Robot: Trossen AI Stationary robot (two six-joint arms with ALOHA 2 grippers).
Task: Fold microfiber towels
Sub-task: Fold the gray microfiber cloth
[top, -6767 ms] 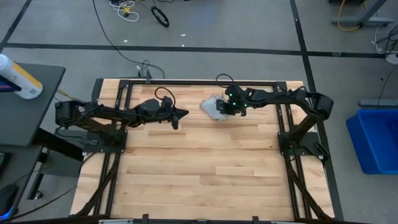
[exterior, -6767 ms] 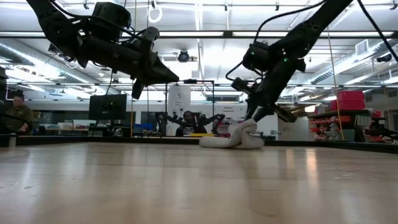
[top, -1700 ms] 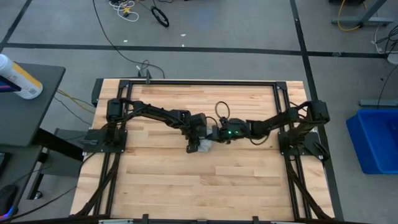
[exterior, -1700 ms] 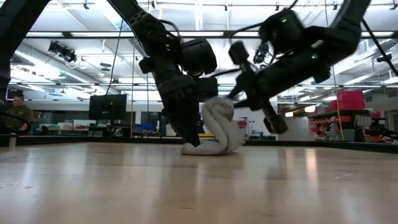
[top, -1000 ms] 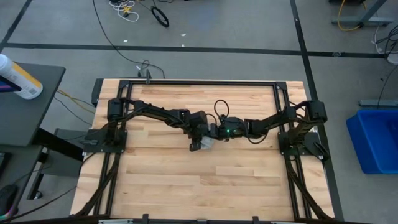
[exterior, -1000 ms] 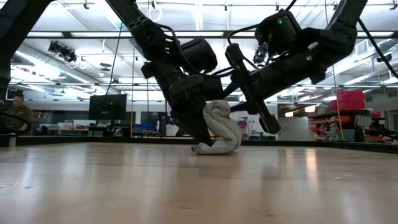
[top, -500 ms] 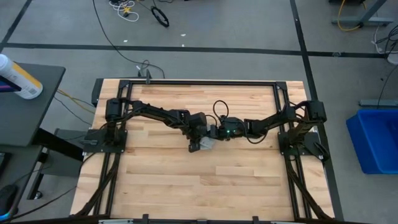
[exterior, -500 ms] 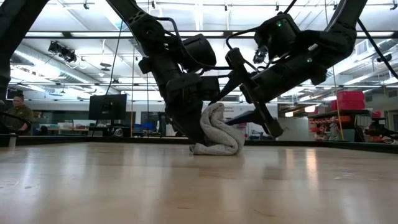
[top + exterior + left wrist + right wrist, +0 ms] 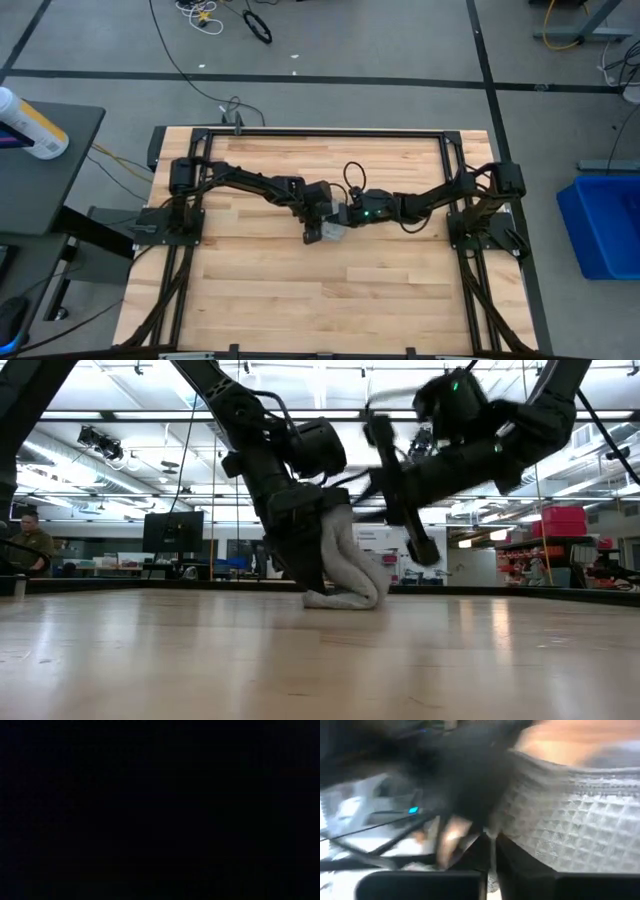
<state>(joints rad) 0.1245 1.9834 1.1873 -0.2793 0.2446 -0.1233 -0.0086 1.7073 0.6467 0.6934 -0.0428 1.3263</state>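
Counter (image 9: 300,290) of pale wood holds everything. Towel (image 9: 348,565) sits bunched up near its middle. Left claw (image 9: 300,565) is clamped on the towel, low near the counter. Right claw (image 9: 492,851) is pressed together on the towel, holding part up.

This was a large robotics lab or workshop hall. The butcher-block table (image 9: 320,280) sat in a black metal frame on a grey concrete floor marked with dark tape lines, with loose cables (image 9: 215,18) trailing across it. Beyond the table ran exposed ceiling ducts and strip lights, a monitor (image 9: 172,530), another robot rig (image 9: 300,555), red bins (image 9: 560,520), and a seated person (image 9: 25,540).
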